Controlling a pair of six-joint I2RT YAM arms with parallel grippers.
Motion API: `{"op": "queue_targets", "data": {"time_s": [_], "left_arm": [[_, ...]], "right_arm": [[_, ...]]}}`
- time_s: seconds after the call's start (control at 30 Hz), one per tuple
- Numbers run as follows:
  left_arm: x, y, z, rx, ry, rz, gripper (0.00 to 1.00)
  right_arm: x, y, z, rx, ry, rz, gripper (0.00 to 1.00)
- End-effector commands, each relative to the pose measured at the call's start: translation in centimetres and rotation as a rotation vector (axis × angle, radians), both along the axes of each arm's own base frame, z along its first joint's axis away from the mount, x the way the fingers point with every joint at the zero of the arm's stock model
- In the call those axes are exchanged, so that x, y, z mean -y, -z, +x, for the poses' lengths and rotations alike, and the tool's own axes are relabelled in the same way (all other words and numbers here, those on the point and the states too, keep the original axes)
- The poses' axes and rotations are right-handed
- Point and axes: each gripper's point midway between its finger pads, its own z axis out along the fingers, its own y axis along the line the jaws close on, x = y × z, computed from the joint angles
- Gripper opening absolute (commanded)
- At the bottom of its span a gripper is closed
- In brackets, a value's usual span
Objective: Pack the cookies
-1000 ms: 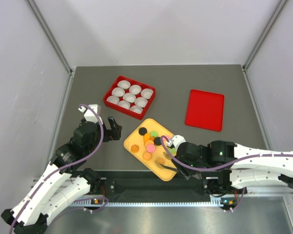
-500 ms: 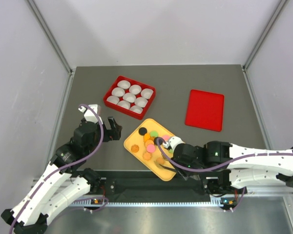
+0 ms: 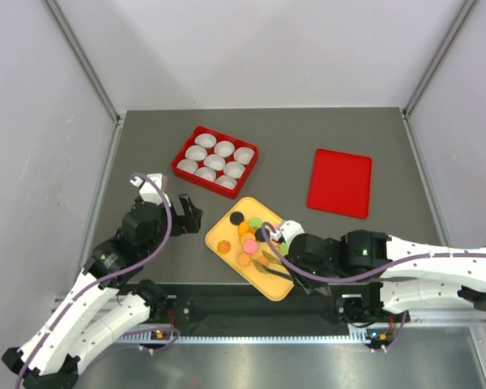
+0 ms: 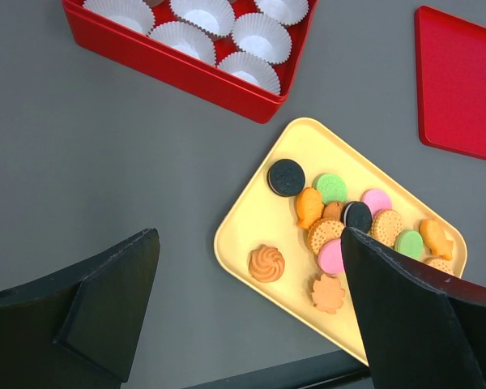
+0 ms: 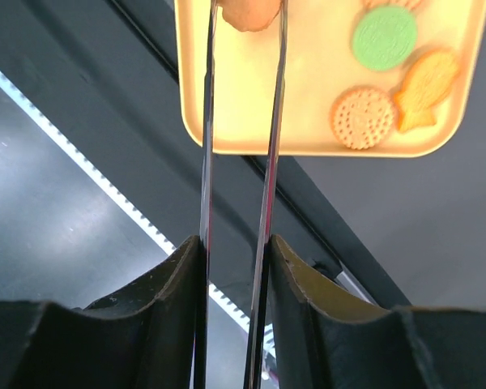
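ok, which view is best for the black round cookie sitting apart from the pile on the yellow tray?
Left wrist: the black round cookie is large, sharp and unobstructed on the yellow rectangular tray. Top external shows it only as a small dark dot. Right wrist misses it, framing another part of the tray.

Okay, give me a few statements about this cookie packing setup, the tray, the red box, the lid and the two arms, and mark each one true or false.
1. The paper cups in the red box are all empty. True.
2. The cookies lie on a blue tray. False: the tray is yellow.
3. The red lid is on the box. False: it lies flat on the table, apart from the box, to its right in the top view.
4. The left gripper has its jaws open with nothing between them. True.
5. The right gripper holds metal tongs with an orange cookie between the tips. True.
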Motion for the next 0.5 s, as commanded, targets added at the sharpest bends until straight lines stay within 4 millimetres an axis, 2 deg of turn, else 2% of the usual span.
{"op": "queue_targets", "data": {"time_s": [0.0,0.1,0.2,0.23,0.3,0.33,0.37,0.43,0.47], "left_arm": [[0.3,-0.9,0.1,0.033,0.009,-0.023,0.98],[0.0,-1.3,0.0,0.042,-0.001,-0.028,0.98],[-0.4,-1.8,-0.1,0.053,-0.016,-0.035,0.98],[-0.7,-2.1,-0.1,0.06,-0.03,-0.037,0.98],[-1.0,-2.2,-0.2,0.062,-0.047,-0.034,0.98],[-1.4,-2.5,-0.1,0.07,-0.073,-0.038,0.97],[-1.6,-2.7,-0.1,0.071,-0.08,-0.039,0.97],[-2.2,-3.2,-0.4,0.064,-0.102,-0.029,0.97],[-2.8,-3.4,-0.4,0.065,-0.125,-0.02,0.97]], "right_arm": [[-1.5,-4.3,1.5,0.091,0.017,0.094,0.33],[-2.9,-6.4,3.3,0.133,0.027,0.113,0.33],[-4.2,-9.0,6.4,0.2,0.047,0.149,0.33],[-4.8,-10.4,8.8,0.228,0.071,0.181,0.33],[-5.4,-11.6,11.5,0.257,0.098,0.214,0.33],[-5.0,-12.3,13.8,0.289,0.127,0.221,0.33],[-6.4,-13.5,15.7,0.324,0.144,0.269,0.33],[-6.5,-14.4,19.0,0.362,0.193,0.284,0.33],[-7.9,-15.0,20.8,0.384,0.197,0.307,0.33]]}}
